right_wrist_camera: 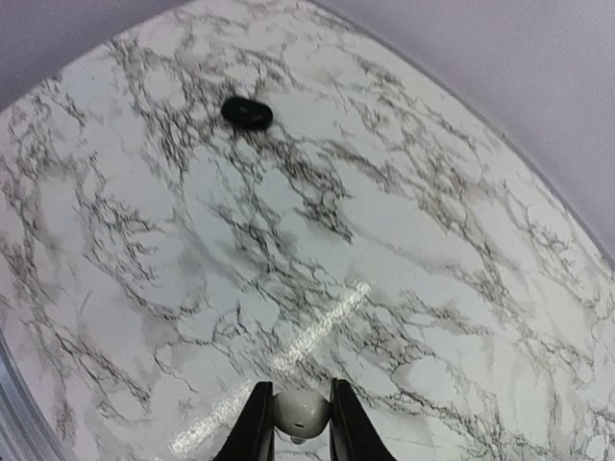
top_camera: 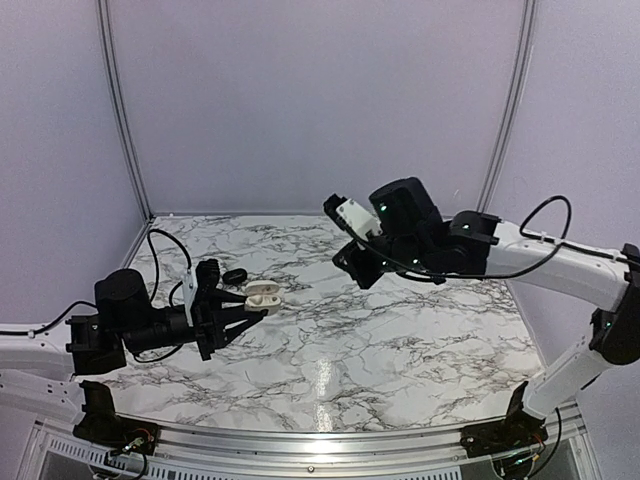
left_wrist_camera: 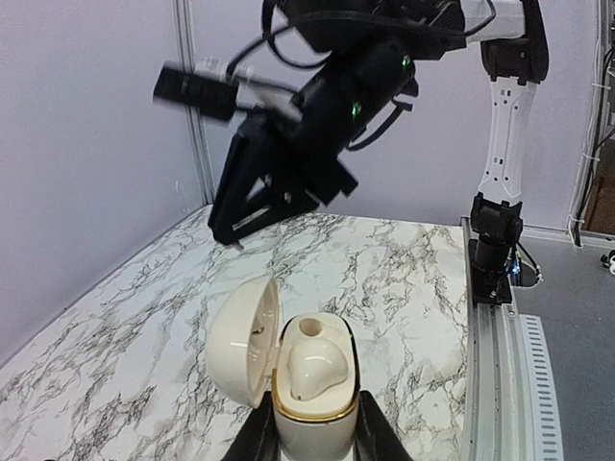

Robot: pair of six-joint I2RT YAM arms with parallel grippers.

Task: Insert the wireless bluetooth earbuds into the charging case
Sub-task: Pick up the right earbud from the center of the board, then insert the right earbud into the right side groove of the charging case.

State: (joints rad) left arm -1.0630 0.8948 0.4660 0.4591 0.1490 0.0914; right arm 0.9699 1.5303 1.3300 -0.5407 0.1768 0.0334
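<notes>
— Where does the charging case (left_wrist_camera: 307, 384) sit?

— At the bottom centre of the left wrist view, clamped between the fingers of the left gripper (left_wrist_camera: 312, 442). They press on both of its sides. In the top view it shows left of centre, raised well above the marble table (right_wrist_camera: 432, 240).

— Is the case shut?

— No. Its lid (left_wrist_camera: 245, 346) is swung out to the left. Inside lies a pale moulded lump, and behind it a round socket.

— And the right gripper (right_wrist_camera: 295, 423)?

— It hangs in the air at the centre right of the top view, well apart from the case. In its own wrist view, at the bottom centre, its fingers pinch a small pale rounded earbud (right_wrist_camera: 301, 411).

— Does anything lie on the table?

— A small black oval object (right_wrist_camera: 247, 112), at the upper left of the right wrist view. In the top view it rests near the case, just up and to the left of it. The pictures do not tell what it is.
</notes>
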